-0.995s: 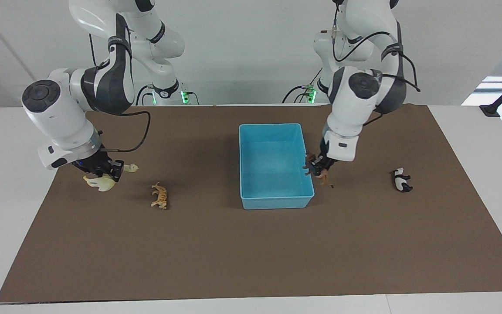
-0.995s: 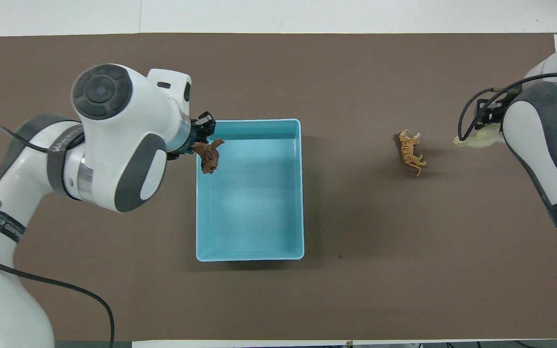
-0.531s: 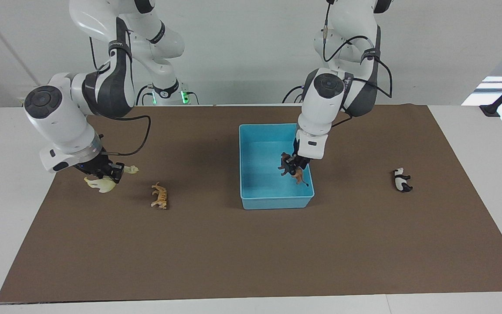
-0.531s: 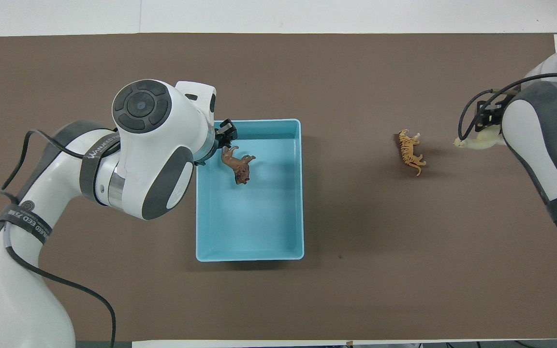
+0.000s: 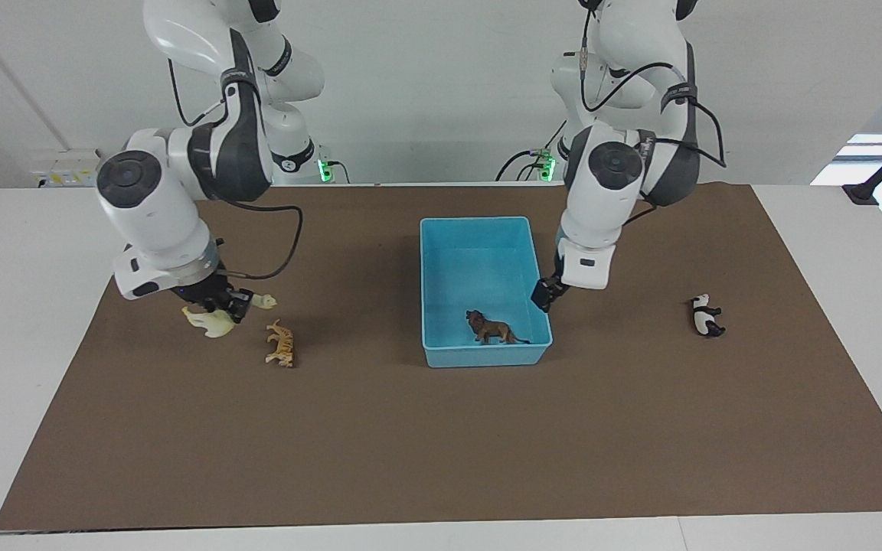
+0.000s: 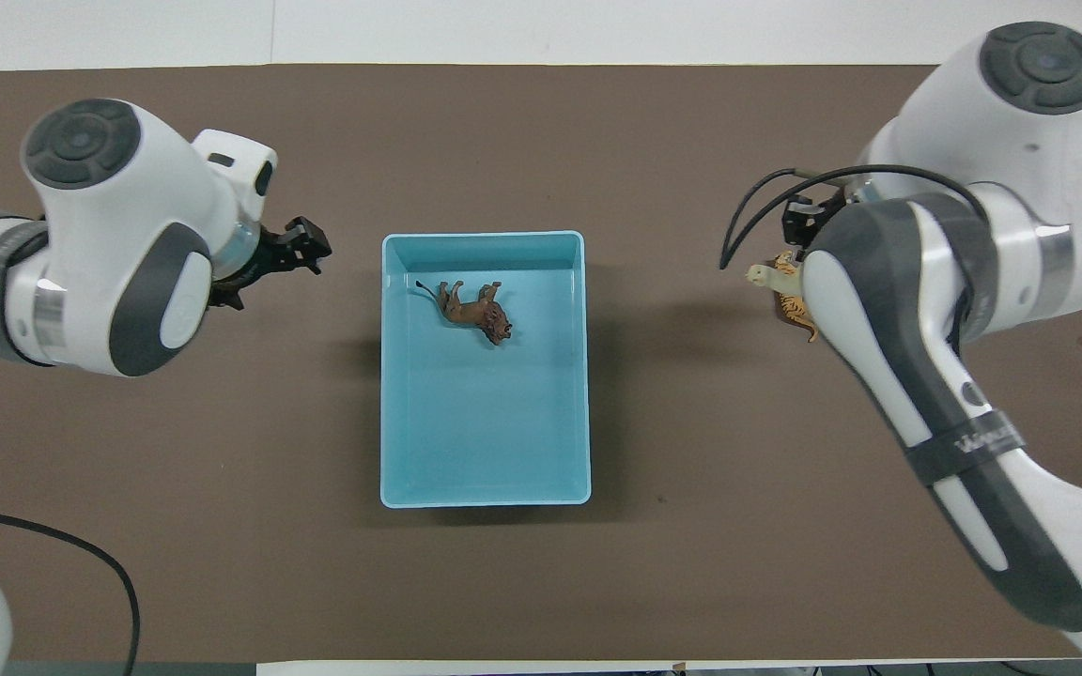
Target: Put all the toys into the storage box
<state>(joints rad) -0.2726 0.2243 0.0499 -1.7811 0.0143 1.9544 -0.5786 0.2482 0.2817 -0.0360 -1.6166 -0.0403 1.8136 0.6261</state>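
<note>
The light blue storage box (image 5: 472,256) stands mid-table and also shows in the overhead view (image 6: 485,422). The brown lion (image 5: 491,329) (image 6: 477,311) lies in it, at the end farther from the robots. My left gripper (image 5: 544,295) (image 6: 301,252) is open and empty, raised beside the box toward the left arm's end. My right gripper (image 5: 220,304) is shut on the pale cream long-necked toy (image 5: 213,321) (image 6: 760,274), held well above the mat beside the orange tiger (image 5: 280,344) (image 6: 793,306). The panda (image 5: 706,316) lies toward the left arm's end.
A brown mat (image 5: 441,444) covers the table. In the overhead view the right arm hides part of the tiger and the left arm hides the panda. Both toys on the mat lie about as far from the robots as the lion.
My left gripper let go of the lion, which now lies in the box, and drew back out toward the left arm's end. My right gripper carried the cream toy toward the tiger.
</note>
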